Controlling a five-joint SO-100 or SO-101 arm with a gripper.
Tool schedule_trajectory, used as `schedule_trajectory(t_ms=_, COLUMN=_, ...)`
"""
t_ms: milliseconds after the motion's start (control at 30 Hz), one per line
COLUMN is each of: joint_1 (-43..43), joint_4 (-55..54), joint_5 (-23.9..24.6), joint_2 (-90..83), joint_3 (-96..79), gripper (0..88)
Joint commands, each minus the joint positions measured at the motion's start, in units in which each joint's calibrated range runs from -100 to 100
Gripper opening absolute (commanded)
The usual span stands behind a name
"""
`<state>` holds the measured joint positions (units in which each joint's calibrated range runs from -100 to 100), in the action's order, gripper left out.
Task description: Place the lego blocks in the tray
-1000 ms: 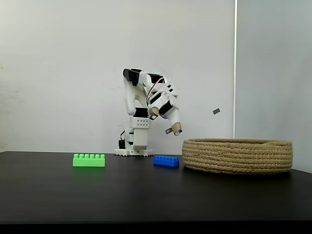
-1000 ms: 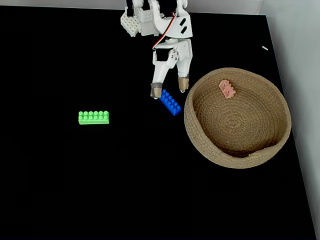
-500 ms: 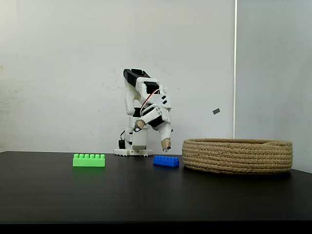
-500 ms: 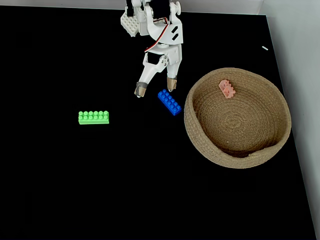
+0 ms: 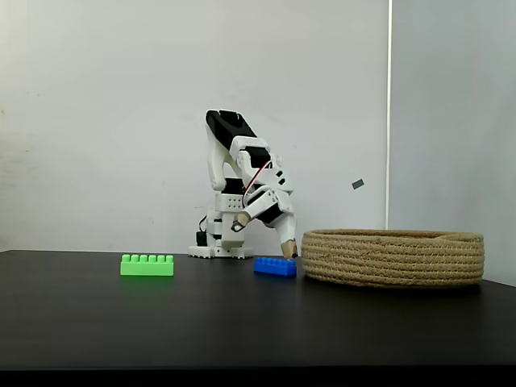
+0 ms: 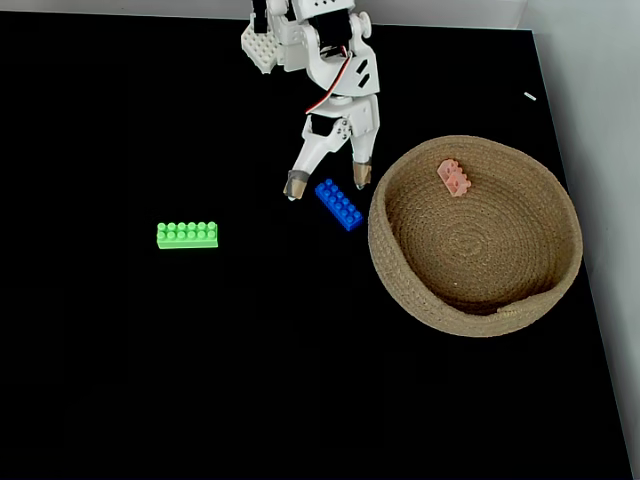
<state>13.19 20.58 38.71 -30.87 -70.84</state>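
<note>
Blue brick point(image 6: 339, 204) lies flat on the black table point(image 6: 200, 350), set diagonally in the top-down fixed view, just left of the basket rim and apart from it. In the side-on fixed view the same brick point(image 5: 275, 267) sits between the arm's base and the tray.

Gripper point(image 6: 328, 180) hangs over the brick's upper end, jaws spread wide. One tan-tipped finger point(image 6: 297, 185) stands to the brick's left, the other point(image 6: 361, 175) to its upper right, near the basket wall, so the brick's near end falls between them (contact cannot be judged from above). From the side, the gripper point(image 5: 266, 234) points down, one fingertip point(image 5: 288, 249) low, just above the brick's right end; the other sits higher.

Tray point(image 6: 395, 290), a wide coiled-rope basket, lies to the right of the brick; the salmon-pink brick point(image 6: 455, 177) rests inside it, toward the upper part of the floor. From the side the tray wall point(image 5: 393, 258) hides its contents.

Green brick point(image 6: 187, 235) lies flat, well apart to the left of the gripper; also seen side-on point(image 5: 147, 265).

White arm point(image 5: 230, 173) folds forward from its base at the table's far edge.
</note>
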Motion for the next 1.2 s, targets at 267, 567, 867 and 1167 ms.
schedule_trajectory(t_ms=267, joint_1=-1.65, joint_4=-7.72, joint_5=0.63, joint_2=9.38, joint_3=2.30, gripper=48.0)
schedule_trajectory(t_ms=567, joint_1=-2.72, joint_4=-13.13, joint_5=0.29, joint_2=10.15, joint_3=-1.17, gripper=22.0)
schedule_trajectory(t_ms=867, joint_1=-3.63, joint_4=-13.13, joint_5=-2.34, joint_2=9.89, joint_3=-1.26, gripper=0.7)
schedule_trajectory(t_ms=1167, joint_1=-9.98, joint_4=-4.05, joint_5=-4.59, joint_2=5.51, joint_3=-0.35, gripper=0.4)
